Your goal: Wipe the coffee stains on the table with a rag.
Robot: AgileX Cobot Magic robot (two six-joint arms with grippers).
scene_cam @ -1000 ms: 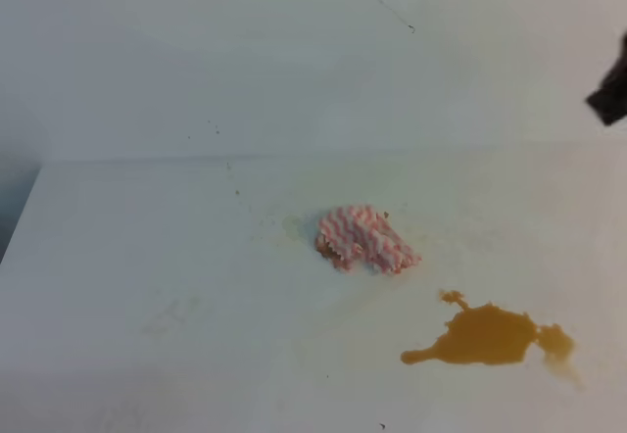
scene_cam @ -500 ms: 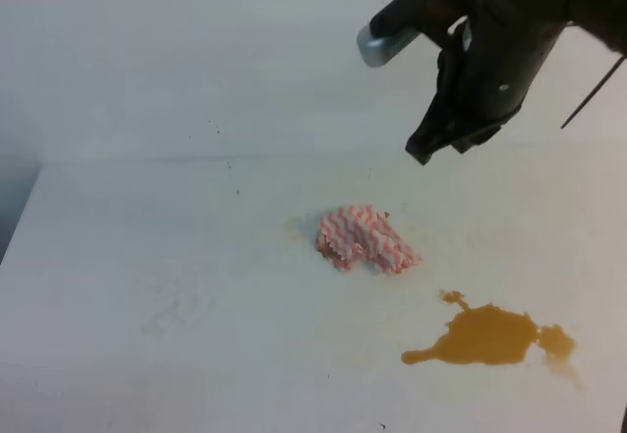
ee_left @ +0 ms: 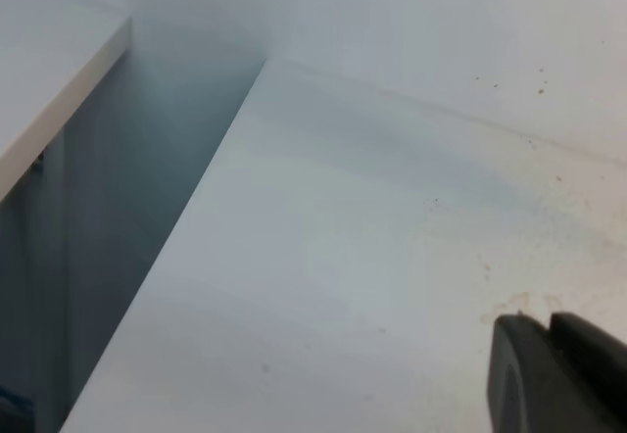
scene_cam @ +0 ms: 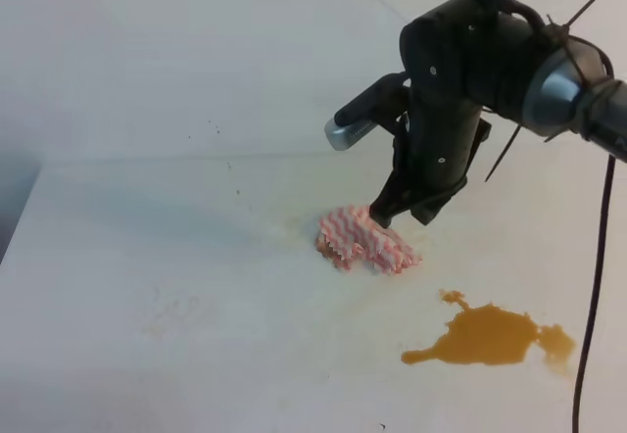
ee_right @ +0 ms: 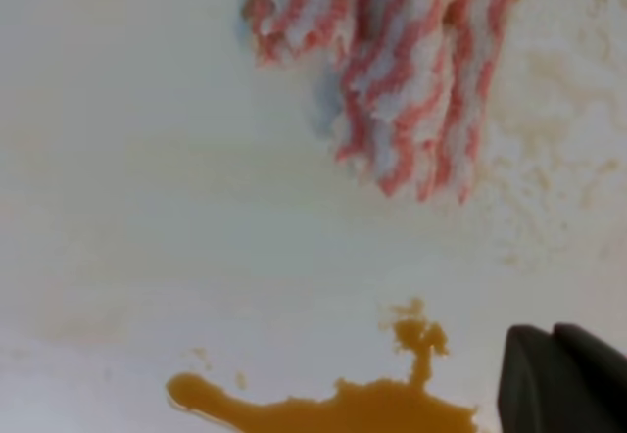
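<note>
The rag, bunched and striped pink and white, lies near the middle of the bench, a little toward the far edge, with bare white surface open on its left all the way to the bench's left edge. The stain, an amber blotch with a thin tail toward the left and a small blob on its right, sits toward the near right of the bench, apart from the rag with a strip of bare bench between them; in the right wrist view the rag is at the top and the stain at the bottom, with the same clear strip between. The right gripper hangs from its dark arm just above the rag's far side, its fingers pressed together and holding nothing; whether the tips touch the cloth cannot be told. The left gripper shows only as a dark corner over the bench near the left edge, where the surface drops to a gap; the state of its fingers cannot be told.
</note>
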